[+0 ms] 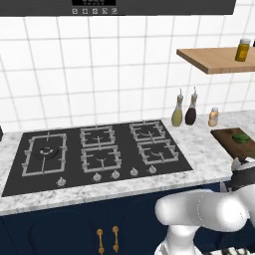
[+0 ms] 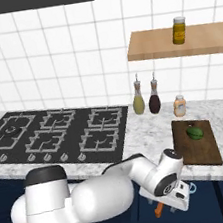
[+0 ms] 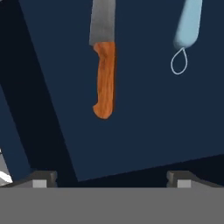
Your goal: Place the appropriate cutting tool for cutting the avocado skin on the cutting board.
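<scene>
A knife lies on the dark blue floor of an open drawer (image 3: 144,127), its orange wooden handle (image 3: 105,78) pointing toward me and its grey blade (image 3: 103,19) running off the top of the hand view. My gripper (image 3: 111,178) hangs above it, open, with nothing between its fingertips (image 3: 43,177). From the right base view, the hand (image 2: 171,195) reaches below the counter edge, and the orange handle (image 2: 158,209) shows beside it. The dark brown cutting board (image 2: 206,150) lies on the counter at the right with the green avocado (image 2: 195,133) on it. The board (image 1: 226,135) and avocado (image 1: 241,138) also show at the right edge of the left base view.
A pale blue utensil with a wire loop (image 3: 187,30) lies in the drawer to the right of the knife. Two bottles (image 2: 146,99) and a small jar (image 2: 180,106) stand behind the board. A gas hob (image 2: 56,134) fills the counter's left; a tan wall shelf (image 2: 174,43) carries a jar.
</scene>
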